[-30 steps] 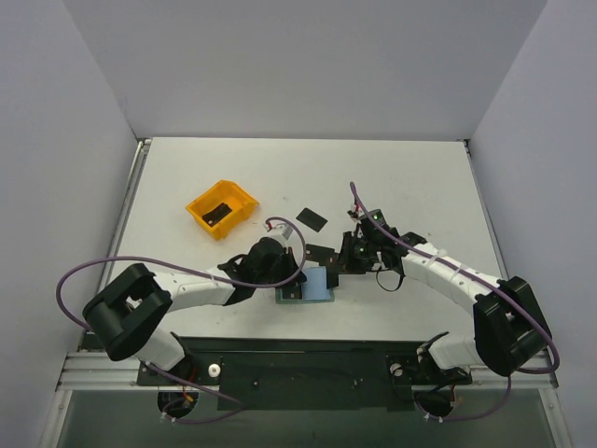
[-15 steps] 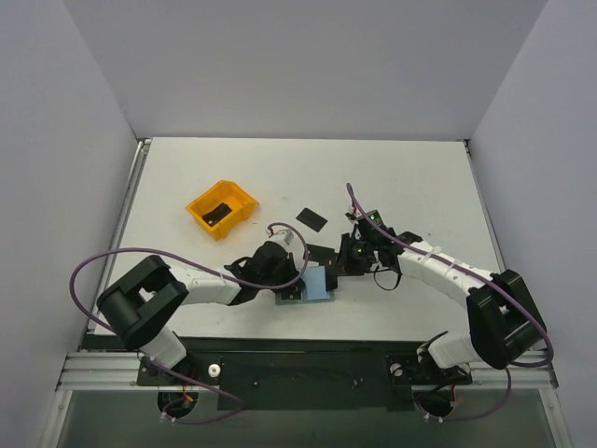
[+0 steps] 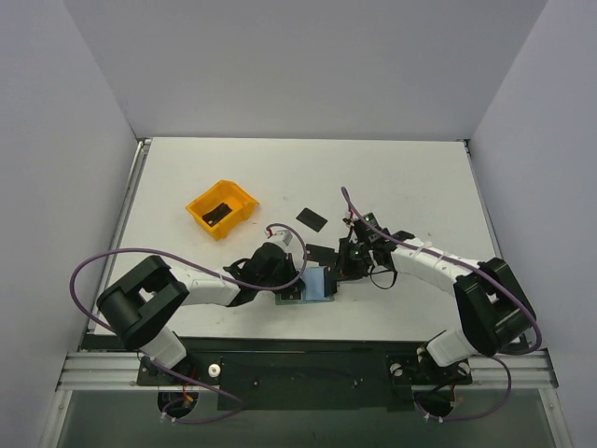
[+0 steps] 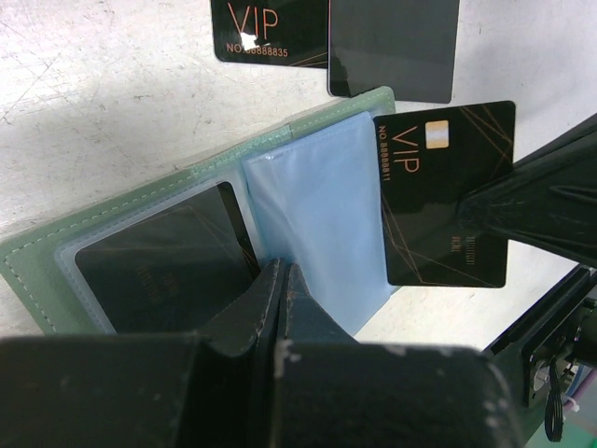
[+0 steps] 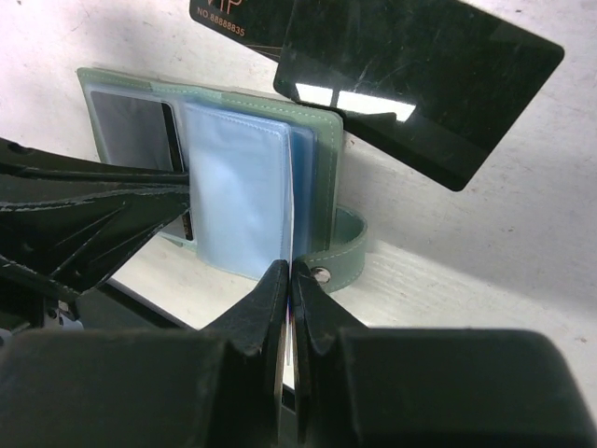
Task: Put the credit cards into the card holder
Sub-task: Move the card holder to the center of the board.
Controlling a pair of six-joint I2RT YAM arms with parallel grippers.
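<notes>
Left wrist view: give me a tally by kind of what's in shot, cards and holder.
Black cards loose on the table: 2, the VIP-face card and the plain-backed card
Black card pinched in the right end effector: 1, the held card
Black card in a pocket: 1, the pocketed card
Green card holder: 1
Total: 5

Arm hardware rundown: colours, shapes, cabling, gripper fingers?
The left arm and right arm have white link shells with bulky black joint housings; a loose purple cable loops along each. The left gripper and right gripper have matte black tapered fingers; the left's show pale scuffs.
</notes>
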